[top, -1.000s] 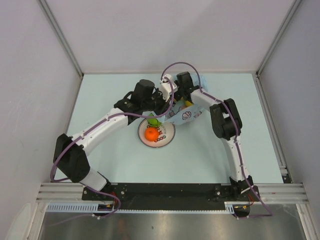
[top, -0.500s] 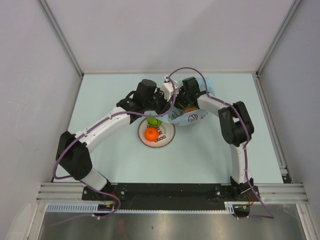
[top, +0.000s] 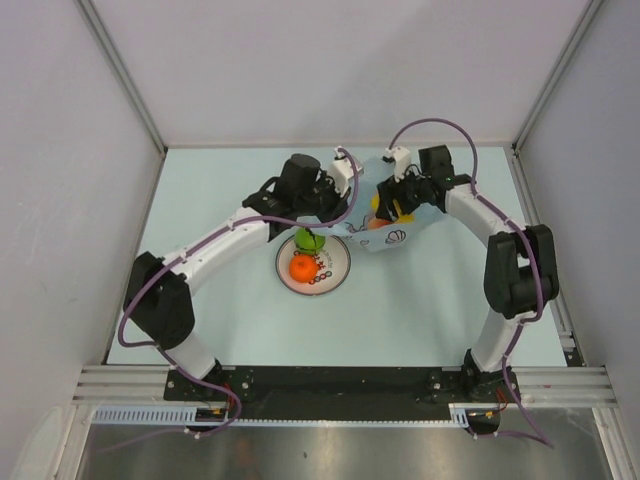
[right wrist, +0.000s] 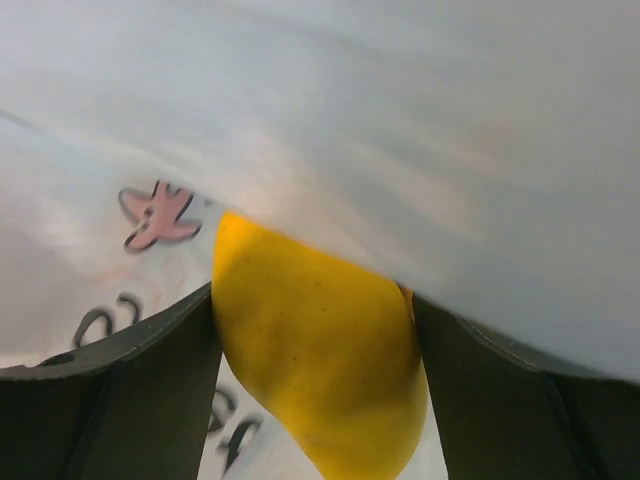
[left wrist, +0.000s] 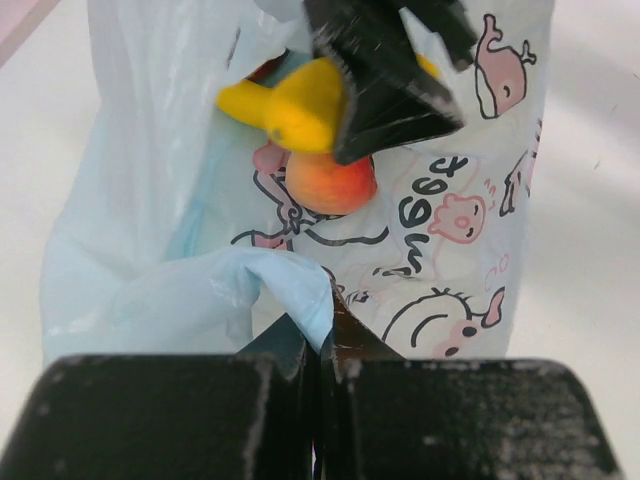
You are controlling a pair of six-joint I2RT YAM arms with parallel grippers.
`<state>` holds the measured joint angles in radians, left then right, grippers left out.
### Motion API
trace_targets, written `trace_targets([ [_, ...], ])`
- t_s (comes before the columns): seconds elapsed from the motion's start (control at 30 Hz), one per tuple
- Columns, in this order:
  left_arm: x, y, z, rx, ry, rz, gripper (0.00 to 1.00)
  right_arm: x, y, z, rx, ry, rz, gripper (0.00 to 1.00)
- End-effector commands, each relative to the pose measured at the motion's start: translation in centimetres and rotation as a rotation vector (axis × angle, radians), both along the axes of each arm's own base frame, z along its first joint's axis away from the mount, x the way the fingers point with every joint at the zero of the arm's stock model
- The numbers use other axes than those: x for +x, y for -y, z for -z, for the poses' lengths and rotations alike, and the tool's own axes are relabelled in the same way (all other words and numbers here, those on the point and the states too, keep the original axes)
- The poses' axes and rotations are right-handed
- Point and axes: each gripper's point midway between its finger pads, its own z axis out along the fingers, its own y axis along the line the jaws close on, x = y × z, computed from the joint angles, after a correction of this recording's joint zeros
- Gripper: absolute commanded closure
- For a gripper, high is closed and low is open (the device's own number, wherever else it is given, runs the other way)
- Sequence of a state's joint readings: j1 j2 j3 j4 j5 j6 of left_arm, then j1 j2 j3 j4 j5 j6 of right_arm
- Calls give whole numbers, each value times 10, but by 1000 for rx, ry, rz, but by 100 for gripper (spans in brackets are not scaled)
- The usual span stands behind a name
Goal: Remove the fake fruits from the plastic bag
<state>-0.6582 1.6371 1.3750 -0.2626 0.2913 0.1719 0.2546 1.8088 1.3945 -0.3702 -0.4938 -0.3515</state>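
The step in hand looks like drawing the banana (right wrist: 315,370) out of the plastic bag (top: 392,236). To do it well, the left arm should hold the bag's mouth taut and low while the right arm lifts the fruit clear of the film, so the thin plastic does not ride up with it. The peach-coloured fruit (left wrist: 330,185) lies just beneath the banana inside the bag and could be dragged along.

The left gripper (left wrist: 321,335) is pressed together on a fold of the bag's light-blue edge, pinching only plastic. Just nearer than it, about the middle of the table, the plate (top: 341,276) carries the orange (top: 301,268) and the green fruit (top: 309,240), both already out. The bag sits toward the far edge, a little right of centre. The right gripper (right wrist: 312,395) reaches into its mouth, its fingers (right wrist: 120,385) part spread and clamped on either side of the banana, with bag film draped over the top.
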Motion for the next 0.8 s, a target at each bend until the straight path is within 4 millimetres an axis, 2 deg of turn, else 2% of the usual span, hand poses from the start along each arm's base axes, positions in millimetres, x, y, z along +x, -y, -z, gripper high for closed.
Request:
trace_targets([
  [0.0,8,10,-20,-53,32,-11,100,-28,-4,-58,205,-53,6,32],
  [0.03,8,10,-20,-58,30,-13,100,-30,-5,-74,235,-27,-8,32],
  [0.07,8,10,-21,-60,29,-15,100,-36,-5,-100,262,23,-12,32],
  [0.17,9,12,-19,-65,23,-15,100,-48,-9,-140,286,118,-26,34],
  [0.2,11,13,-19,-64,21,-19,100,-50,-4,-160,274,187,1,34],
  [0.3,12,14,-18,-71,9,-31,100,-69,-10,-193,290,268,-2,39],
  [0.37,15,14,-20,-85,8,-49,100,-81,-17,-205,312,283,-32,47],
  [0.4,16,14,-22,-98,-3,-61,100,-95,-26,-211,320,288,-80,50],
  [0.5,27,10,-25,-131,-33,-115,100,-127,-45,-200,271,273,-227,66],
  [0.6,44,3,-30,-176,-77,-165,100,-154,-62,-183,235,224,-347,76],
  [0.63,49,2,-26,-180,-94,-172,100,-158,-65,-180,228,221,-374,77],
  [0.7,61,-5,-33,-217,-106,-196,100,-168,-76,-174,237,193,-421,79],
  [0.77,77,-8,-36,-246,-105,-209,100,-168,-84,-164,243,156,-439,79],
])
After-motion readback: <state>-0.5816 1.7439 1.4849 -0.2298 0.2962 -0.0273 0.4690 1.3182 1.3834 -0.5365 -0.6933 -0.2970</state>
